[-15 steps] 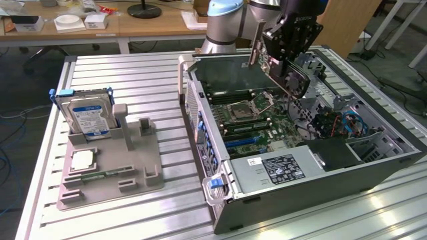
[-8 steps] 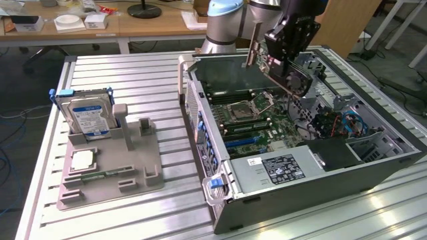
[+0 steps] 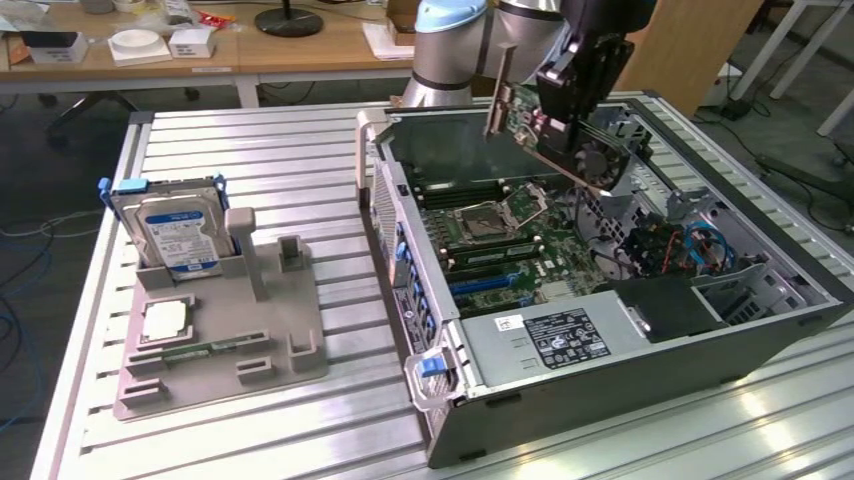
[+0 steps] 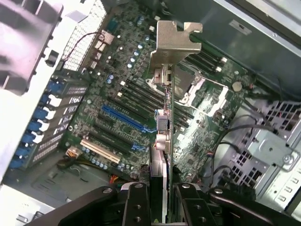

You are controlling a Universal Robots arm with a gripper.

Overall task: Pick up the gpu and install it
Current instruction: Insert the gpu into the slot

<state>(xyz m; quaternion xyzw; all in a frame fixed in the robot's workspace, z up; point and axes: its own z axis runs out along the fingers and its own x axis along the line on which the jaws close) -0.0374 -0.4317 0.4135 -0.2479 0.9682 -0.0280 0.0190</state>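
Observation:
The gpu (image 3: 534, 125) hangs tilted in the air above the open computer case (image 3: 641, 390), its silver bracket (image 3: 502, 90) toward the exterior view's left. My gripper (image 3: 583, 110) is shut on the card's upper edge. In the wrist view the gpu (image 4: 165, 127) appears edge-on, its bracket (image 4: 175, 44) at the far end, clamped between my black fingers (image 4: 136, 207) of the gripper (image 4: 162, 209). Below it lies the motherboard (image 3: 487, 225) with a blue expansion slot (image 4: 123, 118). The card is well above the board and touches nothing.
A grey parts holder (image 3: 267, 330) on the slatted table at the exterior view's left carries an upright hard drive (image 3: 174, 235), a CPU (image 3: 163, 320) and a green memory stick (image 3: 200, 352). Inside the case are a power supply (image 3: 554, 335), cables (image 3: 681, 250) and a drive cage (image 4: 273, 155).

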